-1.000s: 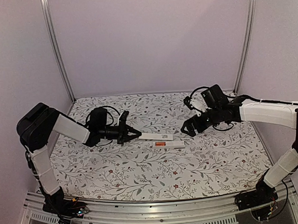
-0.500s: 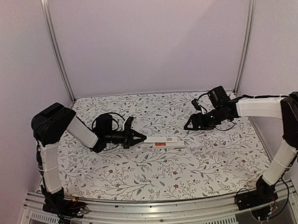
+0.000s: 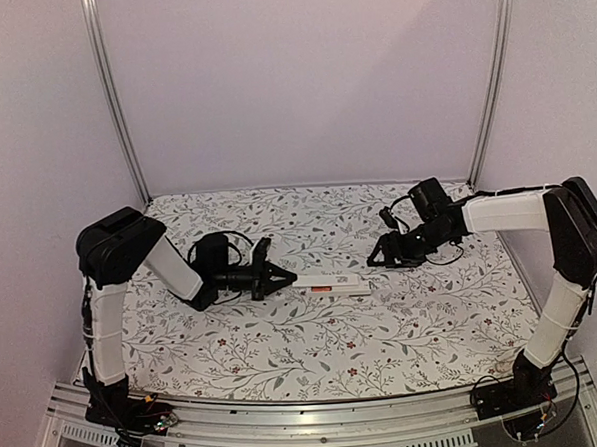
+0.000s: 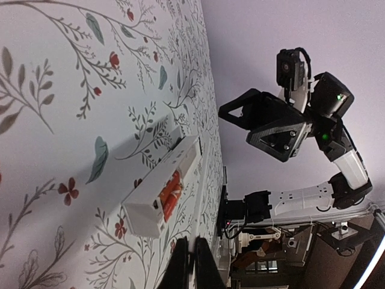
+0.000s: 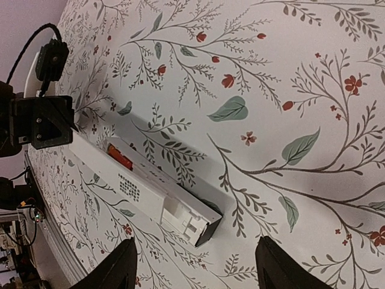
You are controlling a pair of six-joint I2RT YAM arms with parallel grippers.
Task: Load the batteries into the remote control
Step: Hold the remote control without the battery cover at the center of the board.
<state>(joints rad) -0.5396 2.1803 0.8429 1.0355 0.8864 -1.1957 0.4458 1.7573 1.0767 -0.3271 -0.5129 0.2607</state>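
Note:
The remote control (image 3: 332,285) lies flat mid-table, a slim white bar with its compartment open. Orange-red batteries (image 4: 171,191) sit inside it, also seen as an orange battery (image 5: 120,156) from the right wrist. My left gripper (image 3: 287,277) is shut on the end of the thin white cover panel, low over the cloth, its tips (image 4: 194,265) just short of the remote control's (image 4: 161,188) left end. My right gripper (image 3: 378,256) is open and holds nothing. Its fingers (image 5: 125,268) straddle the view off the dark right end of the remote control (image 5: 150,183).
A white floral cloth (image 3: 315,343) covers the table. White walls with metal posts (image 3: 111,93) enclose the back and sides. A panel with a grid of small holes (image 5: 129,188) shows along the remote's near side. The right arm's cables (image 3: 403,213) loop behind its wrist.
My left gripper has slid right, up to the remote's left end. My right arm has dropped lower toward the remote's right end, and its jaws have narrowed.

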